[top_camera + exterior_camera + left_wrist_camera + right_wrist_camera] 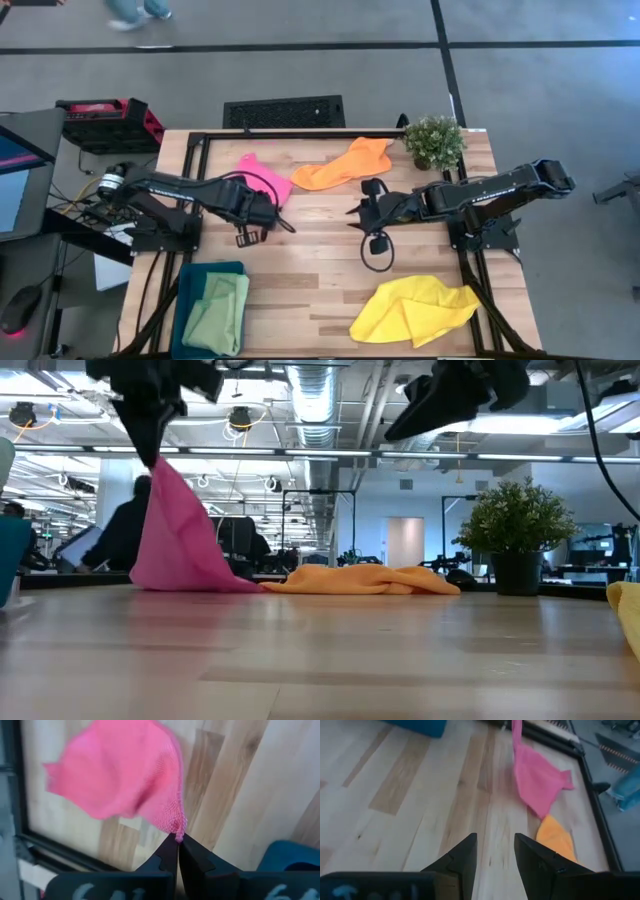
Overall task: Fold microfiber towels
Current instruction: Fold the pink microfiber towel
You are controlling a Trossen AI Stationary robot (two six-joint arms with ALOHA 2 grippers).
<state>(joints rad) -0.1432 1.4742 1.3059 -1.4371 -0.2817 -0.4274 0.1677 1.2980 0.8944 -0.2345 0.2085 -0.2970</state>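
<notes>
Behind the wooden surface (310,250) an open workshop hall runs back, with a person seated at a desk well away from the rig. I take the potted plant (434,142), at the far right corner of the surface, as my landmark.

My left gripper (177,840) has its jaws closed on one corner of the hot pink towel (262,178), well to the left of the plant. The low view shows that corner lifted while the lower hem rests on the surface, so the cloth hangs in a cone. I judge this grip is meant to draw the towel clear so it can be spread for folding.

The orange towel (345,165) lies crumpled just left of the plant, touching or nearly touching the pink one. My right gripper (495,852) hovers near the plant on its front side, jaws parted and holding nothing.

The yellow towel (415,310) lies rumpled at the front edge, well in front of the plant. The light green towel (218,312) sits folded in the teal bin (190,285) at the front left corner.

Bare wood between the arms offers the best room to lay the pink towel flat. The black frame rail (300,134) along the far edge is a snag risk.
</notes>
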